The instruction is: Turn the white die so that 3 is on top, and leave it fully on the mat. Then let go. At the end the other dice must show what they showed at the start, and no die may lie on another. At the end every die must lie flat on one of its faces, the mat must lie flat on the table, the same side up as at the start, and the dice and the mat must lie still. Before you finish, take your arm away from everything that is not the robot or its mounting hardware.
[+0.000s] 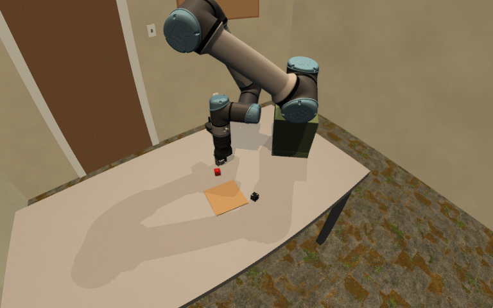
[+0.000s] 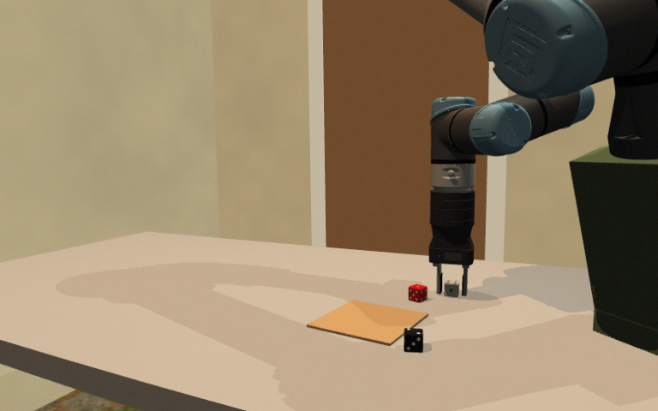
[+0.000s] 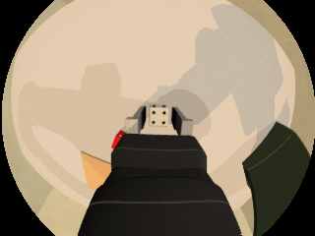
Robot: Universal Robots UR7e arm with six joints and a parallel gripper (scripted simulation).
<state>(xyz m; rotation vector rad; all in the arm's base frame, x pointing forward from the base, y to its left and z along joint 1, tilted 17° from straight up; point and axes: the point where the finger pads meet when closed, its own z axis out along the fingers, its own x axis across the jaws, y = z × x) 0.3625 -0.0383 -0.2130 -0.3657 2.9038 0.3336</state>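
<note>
The white die (image 2: 451, 288) lies on the table behind the orange mat (image 2: 367, 320), off the mat. In the wrist view the white die (image 3: 157, 117) shows four pips on top. My gripper (image 2: 451, 292) points straight down, and its open fingers stand on either side of the white die with their tips near the table. The fingers are not pressed on the die. In the top view the gripper (image 1: 220, 160) hides the white die.
A red die (image 2: 417, 292) lies just left of the gripper, off the mat's far corner. A black die (image 2: 413, 339) lies at the mat's near right corner, off it. The dark green robot pedestal (image 2: 625, 247) stands to the right.
</note>
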